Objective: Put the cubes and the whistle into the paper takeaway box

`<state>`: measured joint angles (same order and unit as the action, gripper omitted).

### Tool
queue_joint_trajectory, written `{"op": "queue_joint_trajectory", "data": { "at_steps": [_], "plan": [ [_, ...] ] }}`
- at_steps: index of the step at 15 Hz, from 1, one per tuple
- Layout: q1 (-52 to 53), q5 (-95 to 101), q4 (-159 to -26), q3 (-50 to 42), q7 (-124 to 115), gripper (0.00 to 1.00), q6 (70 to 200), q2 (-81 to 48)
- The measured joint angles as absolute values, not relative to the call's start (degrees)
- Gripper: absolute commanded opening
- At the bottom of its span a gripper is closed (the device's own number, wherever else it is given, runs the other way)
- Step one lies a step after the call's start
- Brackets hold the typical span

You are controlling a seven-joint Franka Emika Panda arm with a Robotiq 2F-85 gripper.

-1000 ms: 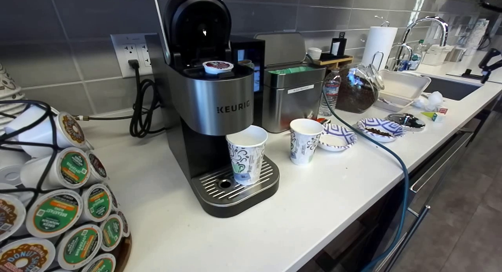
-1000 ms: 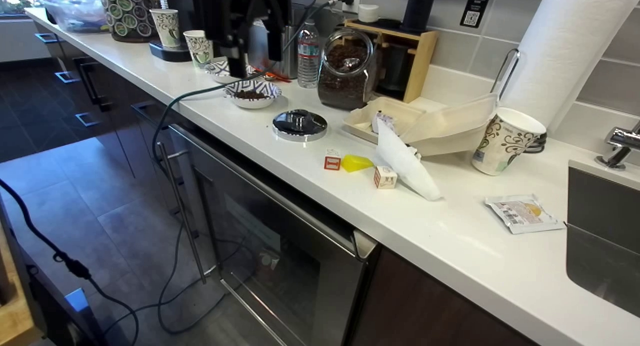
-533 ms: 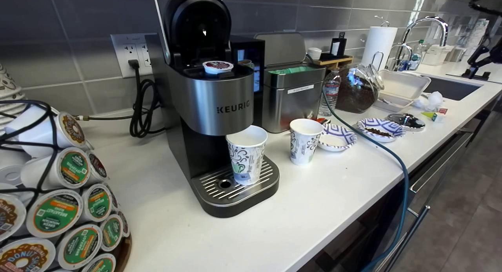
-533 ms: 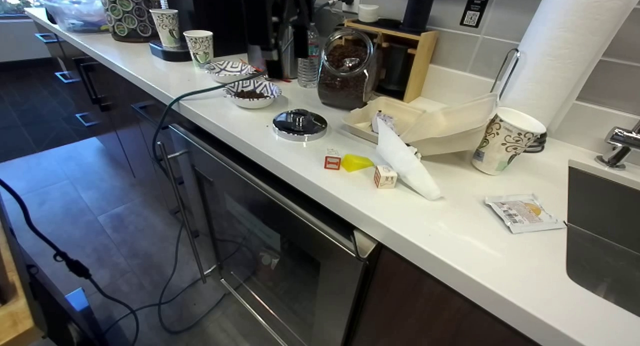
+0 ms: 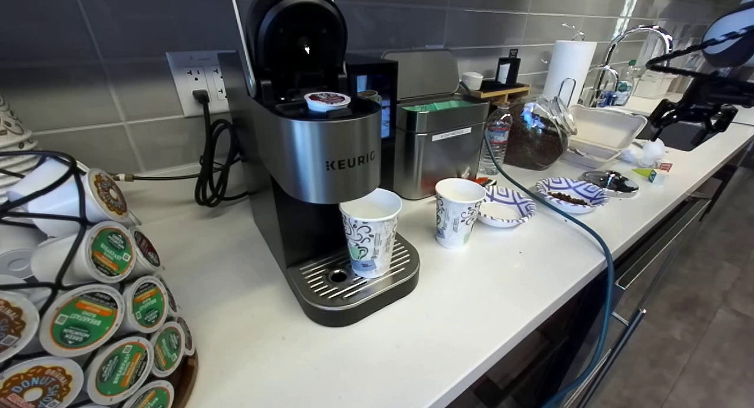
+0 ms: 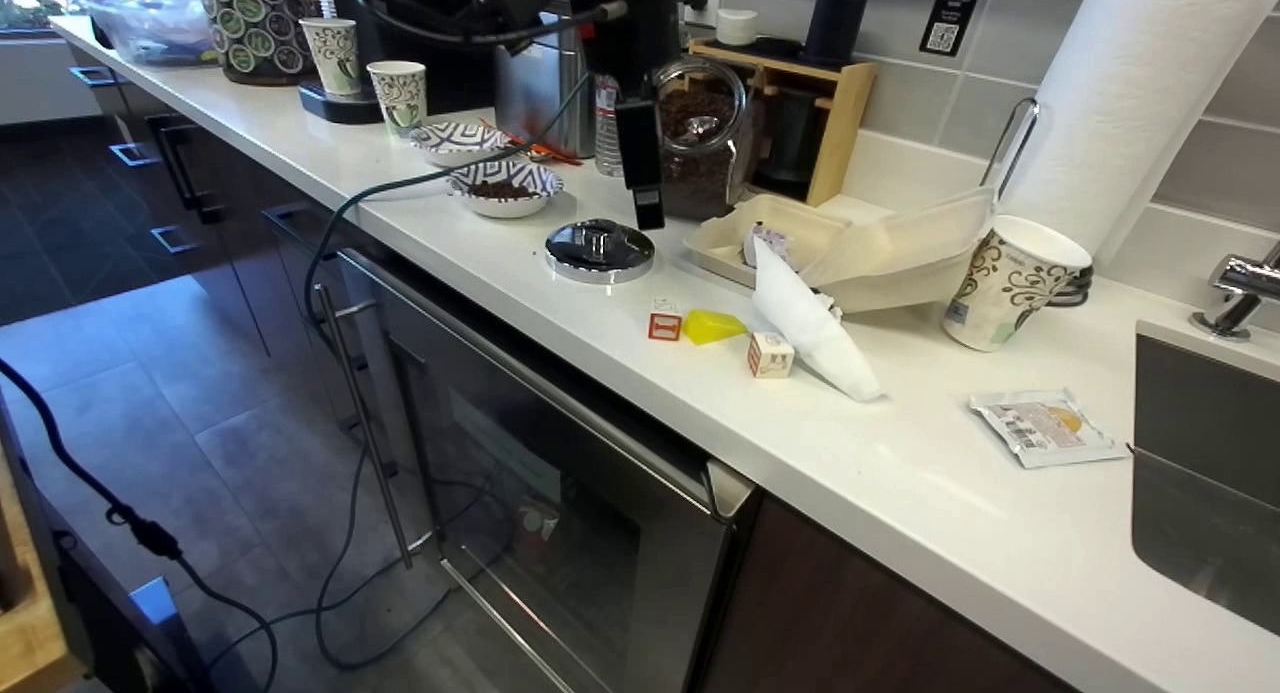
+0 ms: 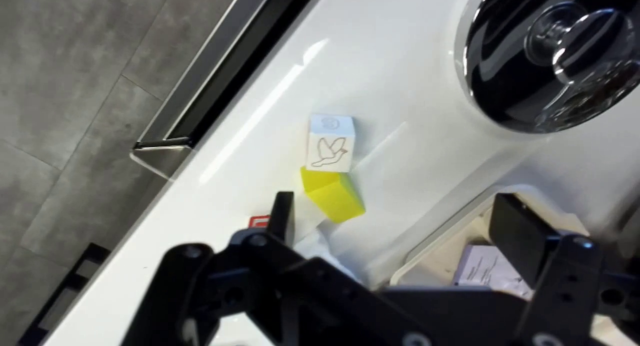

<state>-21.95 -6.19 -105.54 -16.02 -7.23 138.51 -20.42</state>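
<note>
Two printed cubes (image 6: 769, 356) are seen on the white surface (image 6: 900, 453), with a yellow piece (image 6: 712, 326) set between them in an exterior view; in the wrist view, one cube is partly hidden by a jaw. Near them, the opened takeaway box (image 6: 880, 258) is shown, with a pale printed item (image 7: 492, 268) inside. The jaws are spread wide above the surface, nothing being gripped.

Holds the gripper (image 7: 392, 211) in from six o'clock in the wrist view, with jaws spread wide, at seven and four. In an exterior view, sets the arm (image 5: 730, 50) at two o'clock, with the gripper hung below toward seven; in an exterior view, aims a finger (image 6: 642, 158) down from twelve toward six.
</note>
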Motion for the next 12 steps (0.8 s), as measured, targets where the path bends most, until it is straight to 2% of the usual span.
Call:
{"op": "queue_joint_trajectory", "data": {
  "at_steps": [12],
  "plan": [
    [-24.5,-13.5,-102.2,-13.2,-2.6,1.00,138.2,-28.9]
  ]
}}
